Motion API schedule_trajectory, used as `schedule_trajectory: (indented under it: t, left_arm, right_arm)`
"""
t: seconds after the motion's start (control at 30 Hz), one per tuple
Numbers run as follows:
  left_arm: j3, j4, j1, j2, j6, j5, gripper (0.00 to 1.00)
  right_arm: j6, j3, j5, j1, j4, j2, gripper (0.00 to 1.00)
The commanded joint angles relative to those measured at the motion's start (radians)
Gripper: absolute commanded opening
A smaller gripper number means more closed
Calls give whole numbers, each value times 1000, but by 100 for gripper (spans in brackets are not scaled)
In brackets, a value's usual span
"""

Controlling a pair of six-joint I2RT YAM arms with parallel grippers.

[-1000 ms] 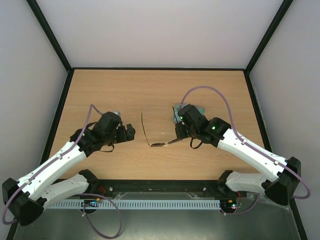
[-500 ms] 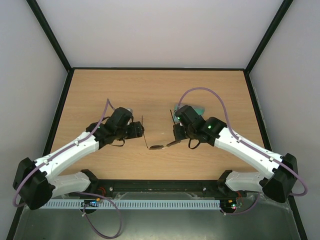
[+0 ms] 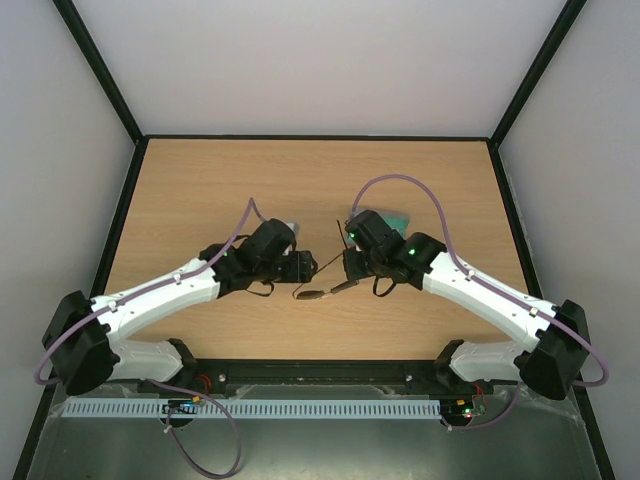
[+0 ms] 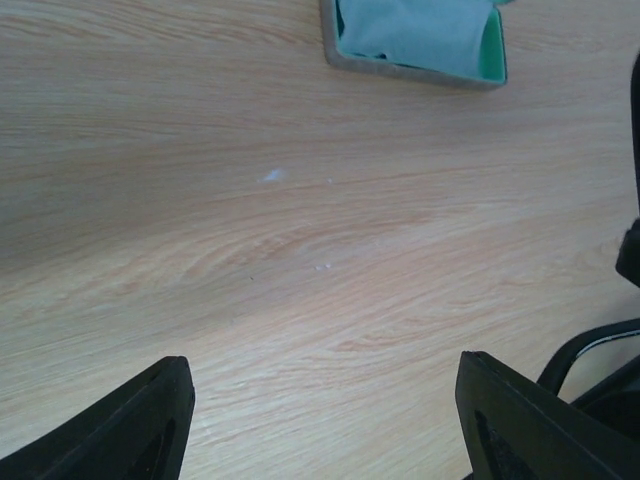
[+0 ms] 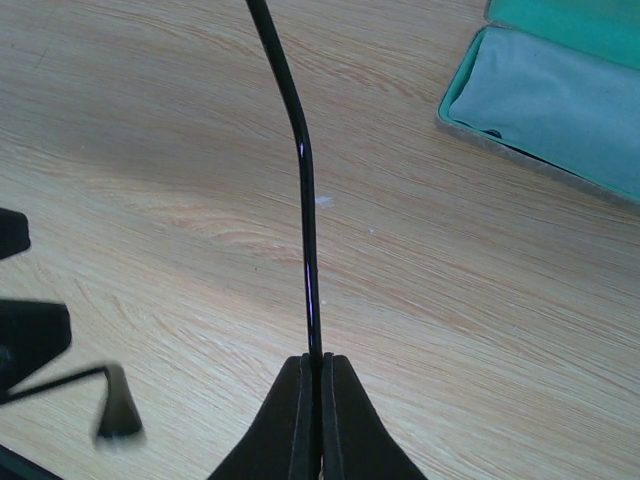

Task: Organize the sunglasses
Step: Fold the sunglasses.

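Observation:
The sunglasses [image 3: 313,294] hang low over the middle of the table, a dark lens showing between the two grippers. My right gripper [image 3: 349,266] is shut on one thin black temple arm [image 5: 308,230], which runs straight up from its closed fingertips [image 5: 320,365]. My left gripper [image 3: 303,266] sits just left of the sunglasses. Its jaws are open in the left wrist view [image 4: 325,425], with only bare wood between them. Something dark and curved [image 4: 595,365] shows at that view's right edge; I cannot tell what it is.
The grey case [image 3: 392,218] lies open behind the right gripper, its teal lining showing [image 5: 555,100]. A blue-grey cloth [image 4: 410,30] lies inside it. The table's black rim runs along the sides and back.
The left arm has swung right, up to the sunglasses, and its jaws have narrowed a little. The free temple arm has swung round. The right gripper has shifted slightly left, still shut.

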Motion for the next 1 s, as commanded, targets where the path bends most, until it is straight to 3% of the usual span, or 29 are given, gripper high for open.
schedule_trajectory:
  t: [0.0, 0.6, 0.87, 0.97]
  left_arm:
    - [40, 11, -40, 29, -10, 10, 74]
    - [63, 86, -77, 90, 33, 186, 72]
    - [67, 50, 112, -85, -12, 74, 84]
    - [42, 67, 191, -175, -40, 96, 87]
  right_arm:
    - [1, 6, 19, 7, 0, 13, 1]
    - [-15, 0, 36, 7, -1, -17, 1]
    - [16, -4, 64, 7, 1, -24, 1]
    - [32, 5, 77, 7, 15, -24, 1]
